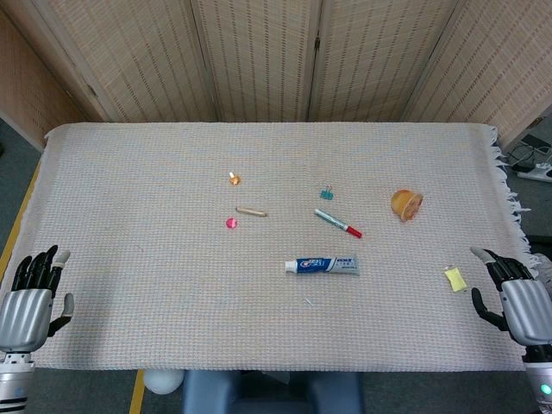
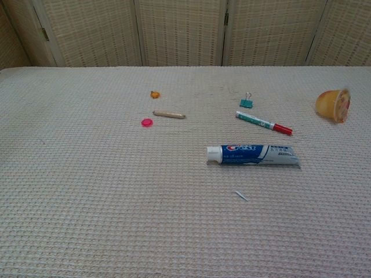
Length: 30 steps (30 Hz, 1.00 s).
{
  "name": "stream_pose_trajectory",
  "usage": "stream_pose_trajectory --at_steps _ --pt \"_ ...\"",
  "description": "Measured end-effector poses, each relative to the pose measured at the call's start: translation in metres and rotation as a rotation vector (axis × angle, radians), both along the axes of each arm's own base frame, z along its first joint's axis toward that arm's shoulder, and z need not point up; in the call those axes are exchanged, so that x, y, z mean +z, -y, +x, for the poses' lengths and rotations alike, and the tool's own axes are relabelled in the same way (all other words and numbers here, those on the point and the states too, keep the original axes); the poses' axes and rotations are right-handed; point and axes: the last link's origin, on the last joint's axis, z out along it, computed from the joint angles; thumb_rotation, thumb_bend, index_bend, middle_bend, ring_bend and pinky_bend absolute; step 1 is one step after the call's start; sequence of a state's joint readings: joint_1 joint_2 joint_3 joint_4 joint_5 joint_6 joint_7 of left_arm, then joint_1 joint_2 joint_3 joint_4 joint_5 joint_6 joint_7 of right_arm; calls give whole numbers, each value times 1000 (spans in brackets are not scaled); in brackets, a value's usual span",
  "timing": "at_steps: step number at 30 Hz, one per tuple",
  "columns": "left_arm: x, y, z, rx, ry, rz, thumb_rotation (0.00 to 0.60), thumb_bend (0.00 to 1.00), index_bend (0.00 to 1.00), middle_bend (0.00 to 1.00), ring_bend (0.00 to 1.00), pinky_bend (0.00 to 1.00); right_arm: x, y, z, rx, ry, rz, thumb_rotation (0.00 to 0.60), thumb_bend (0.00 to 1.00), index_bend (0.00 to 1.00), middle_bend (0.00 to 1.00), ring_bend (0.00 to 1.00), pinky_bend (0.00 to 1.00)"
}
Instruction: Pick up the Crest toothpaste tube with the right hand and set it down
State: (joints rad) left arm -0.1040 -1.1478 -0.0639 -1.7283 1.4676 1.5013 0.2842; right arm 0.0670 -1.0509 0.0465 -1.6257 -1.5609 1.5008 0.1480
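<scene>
Crest toothpaste tube (image 1: 322, 266) lies flat, right of table centre, cap to the left, untouched; a marker (image 1: 338, 223) lies just behind it, with a wide stretch of bare cloth (image 1: 138, 259) to its left and front. Right hand (image 1: 516, 297) hovers over the table's right edge, fingers apart, holding nothing, beside a small yellow piece (image 1: 454, 278). Left hand (image 1: 33, 295) hovers likewise released at the left edge.

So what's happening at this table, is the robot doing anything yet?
Not yet. The blue and white Crest toothpaste tube lies flat on the woven table cloth, untouched, with its white cap pointing to the robot's left. The right hand hovers open over the table's near right edge and the left hand at the near left edge. Both hold nothing. A red-capped marker lies just beyond the tube.
</scene>
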Motion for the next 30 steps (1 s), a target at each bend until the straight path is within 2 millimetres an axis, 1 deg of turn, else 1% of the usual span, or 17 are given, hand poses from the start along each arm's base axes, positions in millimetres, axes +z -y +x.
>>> stream_pose_trajectory --at_steps 9,22,27,30 --pt "-2 -3 0 -4 -2 3 600 620 0 0 12 0 -4 5 0 -5 -1 11 600 560 136 217 231 202" --pt "0 -2 2 -12 2 8 600 620 0 0 12 0 -3 5 3 9 -12 9 600 561 136 217 231 202" --pt "1 -1 2 -14 5 12 600 620 0 0 12 0 -7 12 11 33 -40 33 600 560 136 219 233 202" --pt "2 0 2 -14 9 15 600 620 0 0 12 0 -12 21 20 57 -66 59 600 561 136 224 247 206"
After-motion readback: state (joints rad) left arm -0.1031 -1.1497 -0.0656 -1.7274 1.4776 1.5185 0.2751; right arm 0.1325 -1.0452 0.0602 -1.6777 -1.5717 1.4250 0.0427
